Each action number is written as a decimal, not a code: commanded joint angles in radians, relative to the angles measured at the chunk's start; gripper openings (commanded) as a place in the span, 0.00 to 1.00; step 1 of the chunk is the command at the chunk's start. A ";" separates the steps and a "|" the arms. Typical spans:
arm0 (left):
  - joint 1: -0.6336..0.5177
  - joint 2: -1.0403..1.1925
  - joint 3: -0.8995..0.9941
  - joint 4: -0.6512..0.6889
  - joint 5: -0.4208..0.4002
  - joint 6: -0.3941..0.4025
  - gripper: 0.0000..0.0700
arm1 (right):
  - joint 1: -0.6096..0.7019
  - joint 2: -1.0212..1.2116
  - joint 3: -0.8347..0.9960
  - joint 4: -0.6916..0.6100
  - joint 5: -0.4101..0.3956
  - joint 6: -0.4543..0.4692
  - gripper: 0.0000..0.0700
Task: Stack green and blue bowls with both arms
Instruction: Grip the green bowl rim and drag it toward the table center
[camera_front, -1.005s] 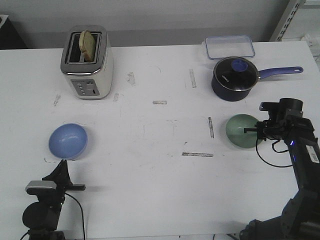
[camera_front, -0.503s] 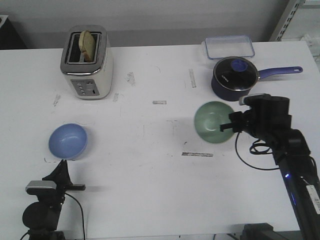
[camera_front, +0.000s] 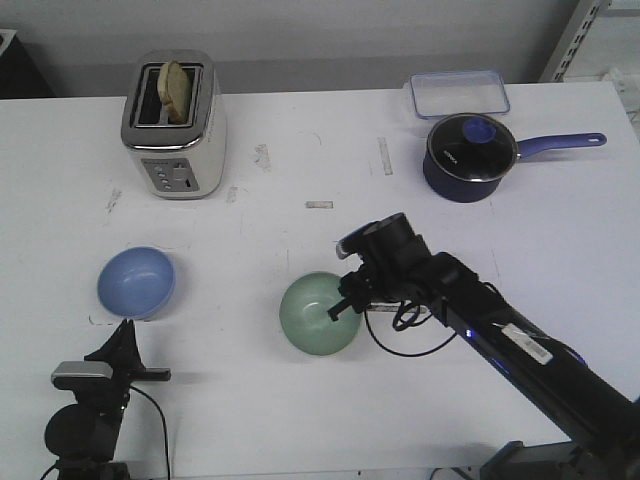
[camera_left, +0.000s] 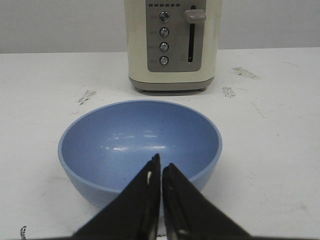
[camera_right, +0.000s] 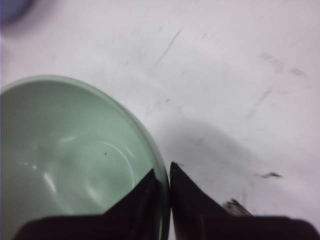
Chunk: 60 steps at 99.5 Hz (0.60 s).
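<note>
The right hand pinches the rim of the pale mint green glossy bowl at mid-counter. The left hand, closed and empty, sits near the periwinkle blue bowl.

Robot lab: scuffed white table, toaster, saucepan as props.
</note>
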 joint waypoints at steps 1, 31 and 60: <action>0.000 -0.002 -0.021 0.009 0.000 -0.005 0.00 | 0.027 0.055 0.016 0.024 0.022 0.008 0.01; 0.000 -0.002 -0.021 0.009 0.000 -0.005 0.00 | 0.060 0.198 0.016 0.090 0.027 -0.010 0.01; 0.000 -0.002 -0.021 0.009 0.000 -0.005 0.00 | 0.059 0.227 0.016 0.094 0.023 -0.015 0.04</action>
